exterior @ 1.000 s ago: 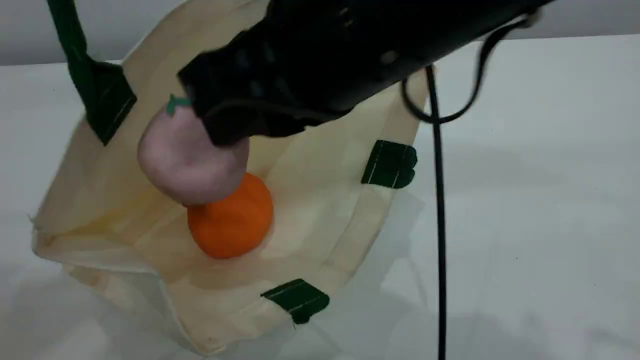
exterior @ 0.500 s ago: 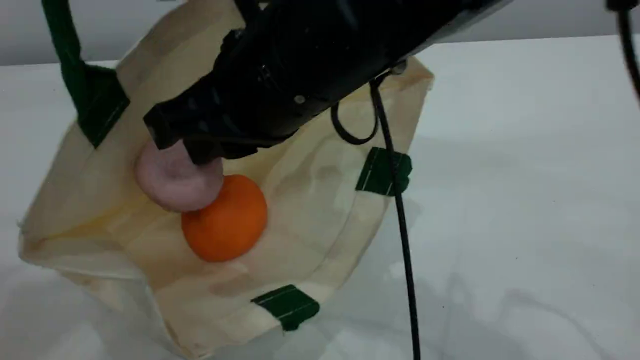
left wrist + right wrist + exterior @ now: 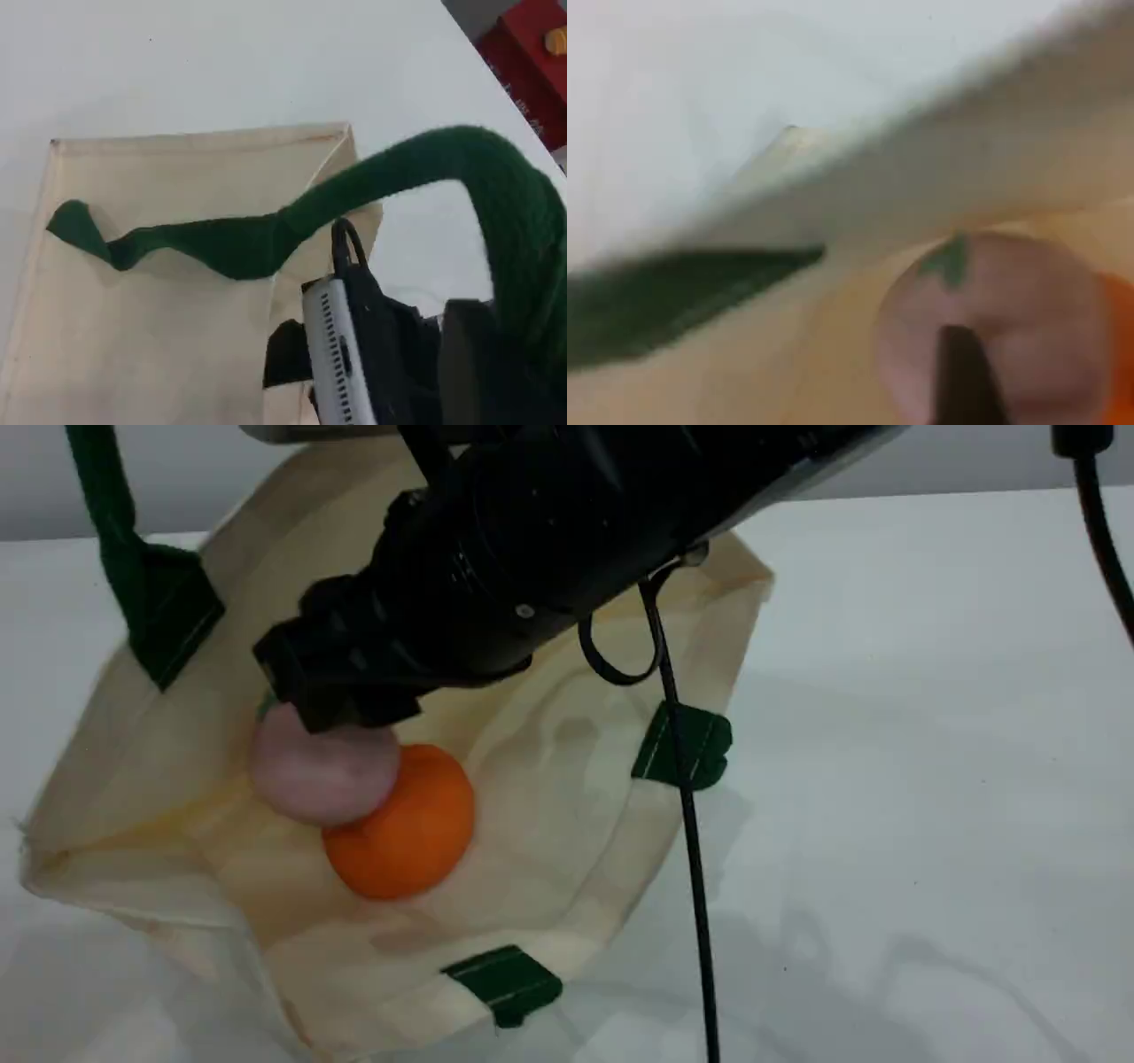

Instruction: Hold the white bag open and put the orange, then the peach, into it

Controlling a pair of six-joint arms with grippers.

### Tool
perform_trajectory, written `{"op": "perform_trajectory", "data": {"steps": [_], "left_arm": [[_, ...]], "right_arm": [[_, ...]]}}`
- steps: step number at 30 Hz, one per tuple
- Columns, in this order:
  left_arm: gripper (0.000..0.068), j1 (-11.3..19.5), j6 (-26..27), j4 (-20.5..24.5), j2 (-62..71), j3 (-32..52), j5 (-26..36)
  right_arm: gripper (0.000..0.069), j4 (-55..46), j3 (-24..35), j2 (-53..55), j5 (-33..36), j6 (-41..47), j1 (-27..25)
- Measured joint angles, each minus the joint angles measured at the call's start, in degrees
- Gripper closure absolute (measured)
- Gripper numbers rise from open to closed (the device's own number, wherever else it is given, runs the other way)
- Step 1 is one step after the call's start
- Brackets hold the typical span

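**Over the open bag (image 3: 567, 779): peach (image 3: 310, 775) resting against the orange (image 3: 412, 833)**

Both fruits lie inside, peach touching orange. The right gripper (image 3: 341, 708) sits on the peach; whether its jaws grip or have parted cannot be told. The left gripper (image 3: 509, 363) is clamped on the green handle (image 3: 106, 514), holding it up. Likely next: let go, then rise straight out, clear of the rim. Bare table (image 3: 930, 735) lies to the right.

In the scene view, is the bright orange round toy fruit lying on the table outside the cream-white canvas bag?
No, the orange fruit rests inside the bag, next to the pale pink fruit.
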Motion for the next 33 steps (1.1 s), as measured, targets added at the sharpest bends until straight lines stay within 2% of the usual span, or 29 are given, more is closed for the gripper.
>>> {"op": "perform_trajectory", "data": {"steps": [2,6,22,33], "left_arm": [[0.0618,0.0,0.0,0.04,0.0,0.0,0.0],[0.0618,0.0,0.72,0.3,0.0,0.0,-0.05],[0.0618,0.0,0.88,1.86,0.0,0.0,-0.38],[0.0618,0.0,1.29,6.15,0.05,0.11,-0.57]], "right_arm": [[0.0199,0.0,0.06,-0.96,0.29,0.0,-0.09],[0.012,0.0,0.2,-4.11,0.73,0.05,-0.09],[0.0109,0.09,14.38,-17.59,-4.7,0.05,-0.15],[0.0109,0.17,19.53,-27.47,-15.52,0.11,-0.15]]}}
